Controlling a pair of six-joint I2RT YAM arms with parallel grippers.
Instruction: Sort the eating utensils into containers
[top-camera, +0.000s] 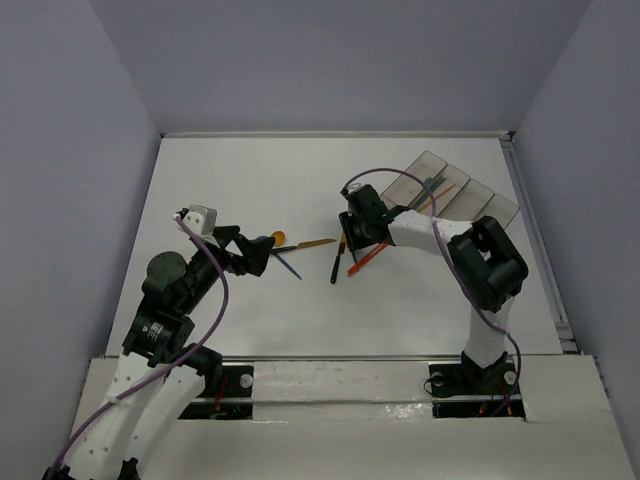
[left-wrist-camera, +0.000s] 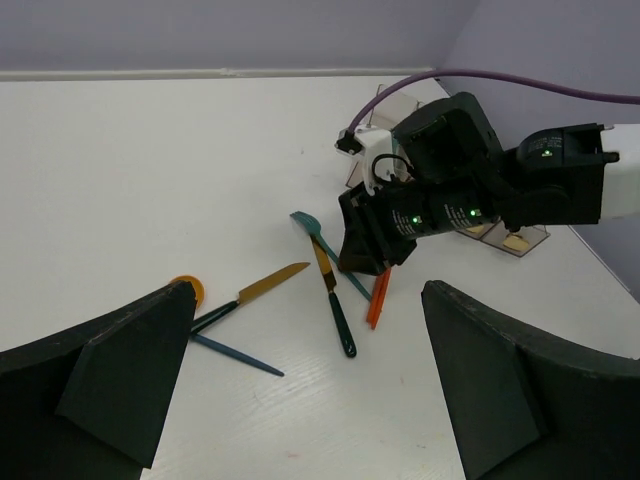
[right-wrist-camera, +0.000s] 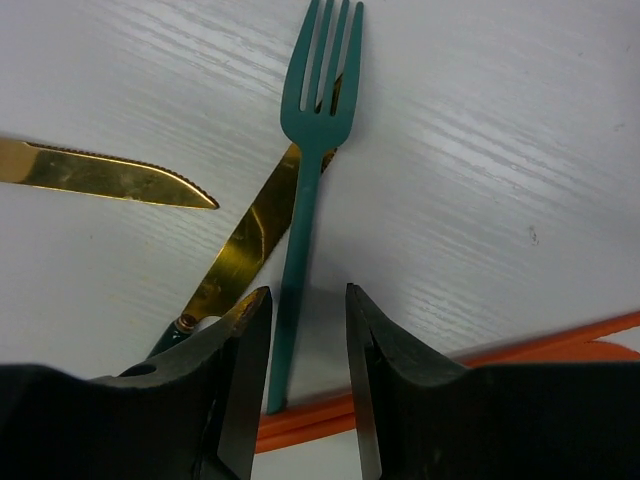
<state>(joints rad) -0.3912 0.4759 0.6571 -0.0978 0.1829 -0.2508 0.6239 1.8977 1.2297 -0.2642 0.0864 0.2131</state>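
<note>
Teal fork, current pick target. Risk: a gold-bladed knife is lying crossed under the fork and running beneath one finger, and an orange utensil is passing just under both fingertips. A closing pinch could therefore be catching a second piece, or be skating the thin handle sideways on the table. Position: the right gripper is straddling the fork's handle, jaws narrowly spread and apparently not touching it. The handle is sitting nearer the knife-side finger, with the tines pointing away. The left gripper is hovering with jaws wide apart near other utensils. The containers are standing side by side at the table's far right
</note>
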